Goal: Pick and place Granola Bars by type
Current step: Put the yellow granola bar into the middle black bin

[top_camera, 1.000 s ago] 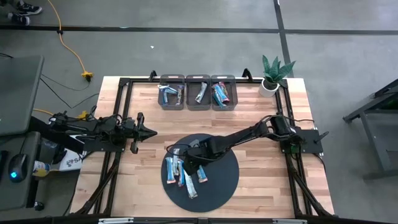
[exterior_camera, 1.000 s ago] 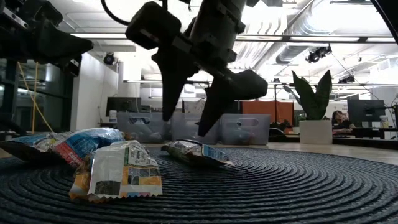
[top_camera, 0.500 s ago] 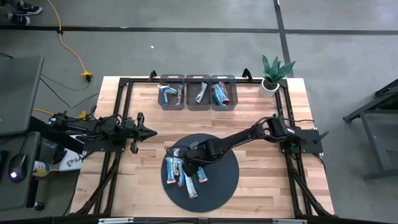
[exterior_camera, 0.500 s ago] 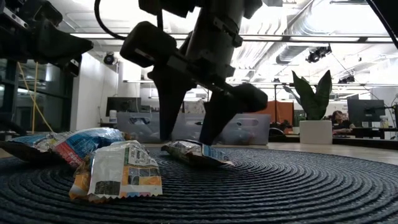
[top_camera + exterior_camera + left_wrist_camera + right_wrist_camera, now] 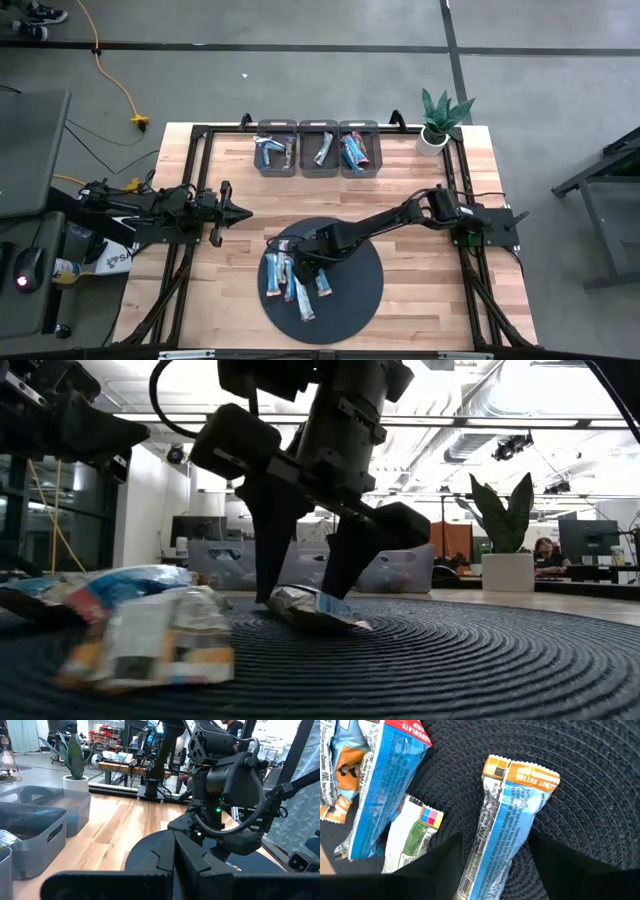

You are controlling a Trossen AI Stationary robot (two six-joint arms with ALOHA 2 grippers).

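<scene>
Your right gripper [image 5: 492,857] stood wide open, empty, straddling one granola bar [image 5: 507,820] flat on the round mat [image 5: 360,285]; light, crinkly, slippery, it wanted pinching across its long edges.

Two matte black jointed arms, black cables; green LED on right arm [image 5: 218,810].

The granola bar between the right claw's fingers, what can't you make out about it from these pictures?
- Granola bar, right wrist view: its near end is cut off by the picture's edge, between the open right claw fingers.
- Low view: the same bar is partly hidden behind the fingers; whether they touch it cannot be told.
- Nearest bars, low view: blurred, labels unreadable.
- High view: bars on the round mat too small to tell by type.
</scene>
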